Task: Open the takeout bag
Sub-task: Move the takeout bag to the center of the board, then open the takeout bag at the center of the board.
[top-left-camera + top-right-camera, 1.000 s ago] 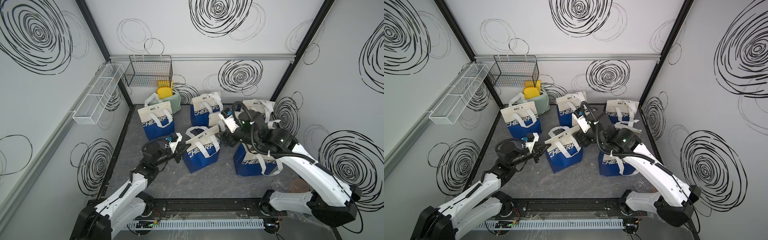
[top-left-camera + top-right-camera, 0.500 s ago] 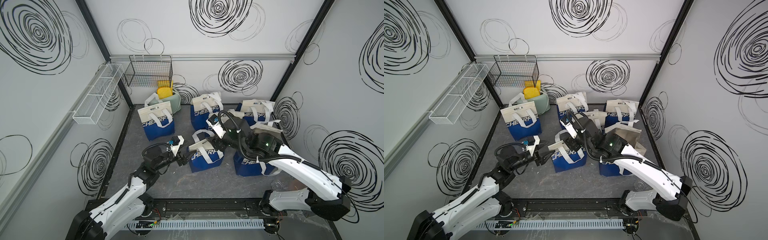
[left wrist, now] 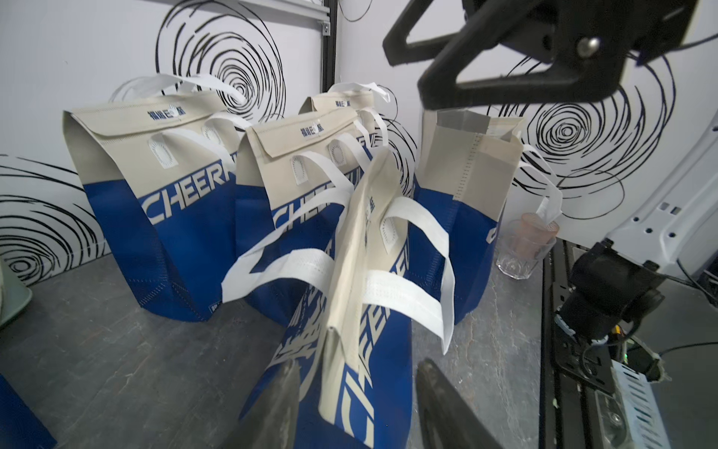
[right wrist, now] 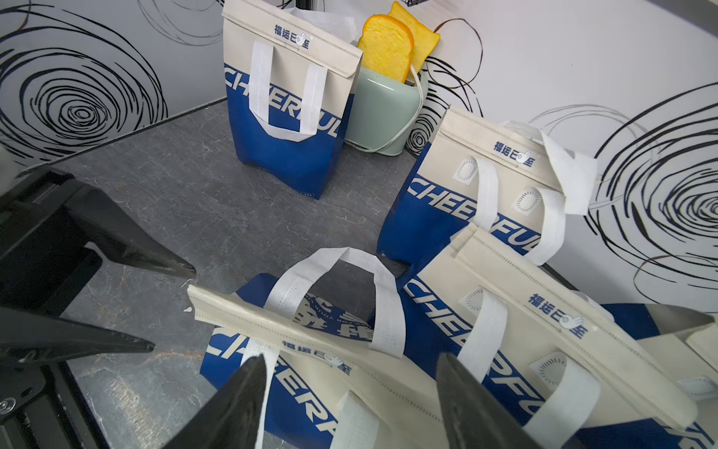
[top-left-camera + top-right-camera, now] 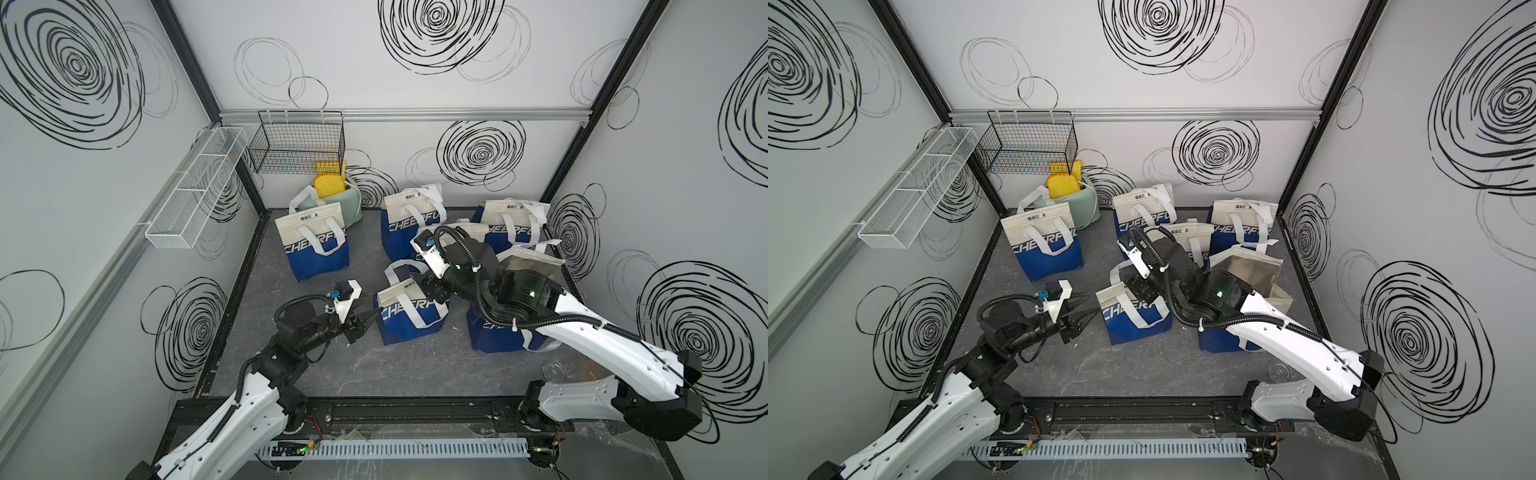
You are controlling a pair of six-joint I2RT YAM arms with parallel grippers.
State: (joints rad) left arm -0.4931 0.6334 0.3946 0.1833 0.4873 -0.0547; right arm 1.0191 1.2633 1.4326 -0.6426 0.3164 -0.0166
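Nearest, in the lower middle of a top view: left claw (image 5: 368, 319), spread apart, holding nothing. Just to its right in the frame: bag (image 5: 409, 320), standing on the gray floor (image 5: 332, 374) in the middle, top folded shut. Long and thin along that fold, lying left to right across the frame, thin end aimed at the left claw. In the left wrist view, lined up with the gap between the two fingers (image 3: 276, 412), not pinched; touching or not, hard to tell. Over the other end of the fold, a bit higher in the frame: right claw (image 5: 426, 286), also spread apart, holding nothing, hanging just above. Both close, left one likely closer to a grab. Probably next: pinch one end, then lift the flap with the other claw. Farther back, toward the upper middle of the frame: more bags (image 5: 411, 224).
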